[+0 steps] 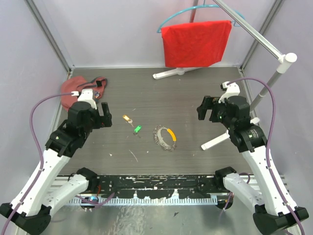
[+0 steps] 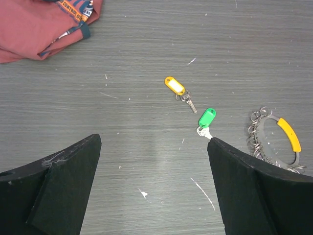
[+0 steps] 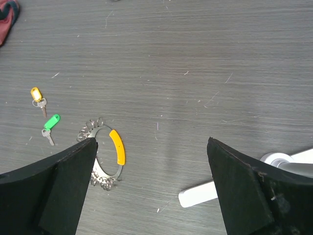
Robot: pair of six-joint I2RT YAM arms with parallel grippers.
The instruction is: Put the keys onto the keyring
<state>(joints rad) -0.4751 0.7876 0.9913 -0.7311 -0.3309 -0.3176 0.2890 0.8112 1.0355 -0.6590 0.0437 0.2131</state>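
**A:** From above, where does everything sit?

**B:** The yellow-tagged key (image 1: 127, 119) and the green-tagged key (image 1: 137, 129) lie left of the middle of the tabletop (image 1: 186, 98), close together but apart. The keyring (image 1: 158, 134) lies flat near them, toward the near edge. The left hand (image 1: 106, 116) hangs by the left edge and the right hand (image 1: 208, 111) by the right edge. Both are spread and hold nothing. A red pouch (image 1: 73, 88) is slumped in the far-left corner.

**A:** And the left wrist view?

**B:** It shows wide-apart black fingers (image 2: 58, 196) above a matte, fine-grained, scuffed surface. The tags are glossy oblong plastic, each joined by a tiny wire ring to a thin metal key. The keyring is a grey band hung with many loose little rings, plus one smooth orange segment (image 2: 289, 134).

**A:** The right wrist view?

**B:** Its fingers are spread too. One partly hides the keyring's left side, so I cannot tell whether the loop is open anywhere. A white stand foot (image 3: 205, 193) lies toward the right edge.

**A:** What could go wrong?

**B:** The keys are flat, small and slick, so broad pads may skid them along the tabletop rather than lift them. A pinch on the tag alone could let the key swing. The loose rings could snag or shift the keyring, and both arms working at the middle might bump.
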